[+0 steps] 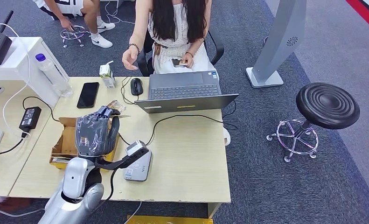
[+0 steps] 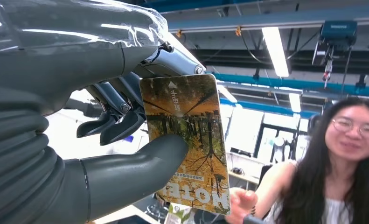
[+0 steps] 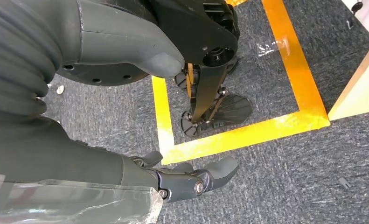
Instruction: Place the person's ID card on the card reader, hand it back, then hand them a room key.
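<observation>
Your left hand [image 2: 103,140] has the room key [image 2: 187,140] pinched between the thick thumb and the darker fingers behind it, the card standing on edge with its printed autumn-tree face toward the wrist camera. From the head view, that hand [image 1: 96,133] is raised above the near-left part of the desk [image 1: 187,158], just beside the card reader [image 1: 138,165] and over the cardboard box [image 1: 63,142]. Your right hand [image 3: 191,179] hangs low over the carpet with fingers loosely apart and nothing in them.

Judging by the hotel-style card in the grip, you are on the last step: handing over the key. Across the desk, the seated person [image 1: 177,28] has one hand [image 1: 130,58] lifted and reaching toward you; the other holds something small at the lap, too small to identify. A laptop [image 1: 184,91], mouse [image 1: 136,86] and phone [image 1: 88,94] lie between you and that reaching hand.

Next you need to carry the card forward over the desk clutter toward the open palm, keep the pinch firm until the person has hold, then let the fingers part.
</observation>
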Available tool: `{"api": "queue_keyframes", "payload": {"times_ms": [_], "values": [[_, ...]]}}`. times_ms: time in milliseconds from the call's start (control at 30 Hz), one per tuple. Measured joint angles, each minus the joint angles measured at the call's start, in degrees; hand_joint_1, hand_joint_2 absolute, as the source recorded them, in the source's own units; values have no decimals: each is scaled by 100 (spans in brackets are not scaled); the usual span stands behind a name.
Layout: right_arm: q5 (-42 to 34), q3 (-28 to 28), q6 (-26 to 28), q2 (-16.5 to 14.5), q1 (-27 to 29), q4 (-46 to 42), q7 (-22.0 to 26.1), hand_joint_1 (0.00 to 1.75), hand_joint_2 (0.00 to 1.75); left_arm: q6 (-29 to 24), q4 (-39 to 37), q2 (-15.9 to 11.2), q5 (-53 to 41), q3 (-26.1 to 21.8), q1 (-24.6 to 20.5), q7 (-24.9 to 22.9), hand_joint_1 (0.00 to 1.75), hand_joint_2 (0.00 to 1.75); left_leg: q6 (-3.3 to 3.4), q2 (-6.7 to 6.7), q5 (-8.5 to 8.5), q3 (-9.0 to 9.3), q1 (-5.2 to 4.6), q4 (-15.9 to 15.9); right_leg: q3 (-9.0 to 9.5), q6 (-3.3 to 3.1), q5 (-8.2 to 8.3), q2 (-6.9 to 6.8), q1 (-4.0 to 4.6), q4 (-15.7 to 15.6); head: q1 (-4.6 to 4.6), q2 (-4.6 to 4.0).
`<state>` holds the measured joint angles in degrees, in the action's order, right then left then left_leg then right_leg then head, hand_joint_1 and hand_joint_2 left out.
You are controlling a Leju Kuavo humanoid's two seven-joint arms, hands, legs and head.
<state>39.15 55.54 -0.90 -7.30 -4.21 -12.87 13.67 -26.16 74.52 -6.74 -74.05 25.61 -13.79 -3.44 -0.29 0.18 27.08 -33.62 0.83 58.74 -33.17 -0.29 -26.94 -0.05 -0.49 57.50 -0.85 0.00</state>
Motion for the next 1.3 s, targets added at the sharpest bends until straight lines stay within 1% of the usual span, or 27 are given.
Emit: {"api": "queue_keyframes", "payload": {"times_ms": [67, 100, 200, 267, 333, 400, 467, 633, 933, 1067, 1300], "values": [[14, 0, -4, 0, -13, 0, 1, 0, 175, 77, 51, -55, -2, -38, -178, 12, 175, 175, 0, -3, -2, -2, 0, 1, -2, 0, 0, -2, 0, 0, 1, 0], [25, 0, -5, 0, -25, 0, 0, 0, 175, 178, 65, -96, 5, -59, -339, 11, 175, 175, 0, -5, -5, -3, 1, 2, -2, 1, 2, -4, 0, 0, 1, 0], [67, 0, -20, 0, -78, 0, -26, 0, 175, 591, -27, -246, -13, -111, -1054, -45, 175, 175, -2, -9, -16, -5, 2, 2, -3, -1, 11, -6, 1, 1, 1, 0], [99, -1, -35, 0, -119, 0, -62, 0, 175, 786, -301, -343, -85, -139, -1628, -85, 175, 175, -4, -9, -23, -5, 2, 2, -3, -4, 17, -5, 1, 1, 0, 0], [120, -3, -52, 0, -154, 0, -94, 0, 175, 867, -675, -413, -147, -152, -2139, -101, 175, 175, -5, -8, -28, -4, 2, 2, -2, -7, 21, -4, 1, 2, 1, 0], [129, -7, -75, 0, -175, 0, -119, 0, 175, 864, -1003, -449, -171, -152, -2494, -105, 175, 175, -5, -7, -31, -3, 1, 2, -2, -8, 22, -2, 1, 3, 1, 0], [133, -10, -87, 0, -185, 0, -134, 0, 175, 839, -1245, -466, -183, -152, -2705, -104, 175, 175, -5, -6, -31, -3, 1, 3, -2, -8, 22, -2, 1, 3, 1, 0], [148, -13, -89, 0, -199, 0, -141, 0, 175, 814, -1602, -484, -190, -152, -2930, -104, 175, 175, -3, -6, -28, -5, 0, 3, -4, -8, 21, -1, 0, 2, 1, 0], [154, -13, -93, 0, -209, 0, -155, 0, 175, 886, -1949, -491, -216, -152, -3087, -162, 175, 175, -3, -5, -28, -6, 0, 3, -7, -7, 20, -1, 0, 2, 1, 0], [163, -13, -91, 0, -193, 2, -195, 0, 175, 847, -2212, -486, -223, -152, -3185, -181, 175, 175, -3, -4, -29, -5, 0, 3, -6, -8, 21, 0, 0, 2, 1, 0], [164, -13, -91, 0, -173, 4, -203, 0, 175, 828, -2435, -474, -223, -152, -3241, -184, 175, 175, -3, -4, -29, -5, 0, 3, -6, -8, 21, 0, 0, 2, 1, 0]]}}
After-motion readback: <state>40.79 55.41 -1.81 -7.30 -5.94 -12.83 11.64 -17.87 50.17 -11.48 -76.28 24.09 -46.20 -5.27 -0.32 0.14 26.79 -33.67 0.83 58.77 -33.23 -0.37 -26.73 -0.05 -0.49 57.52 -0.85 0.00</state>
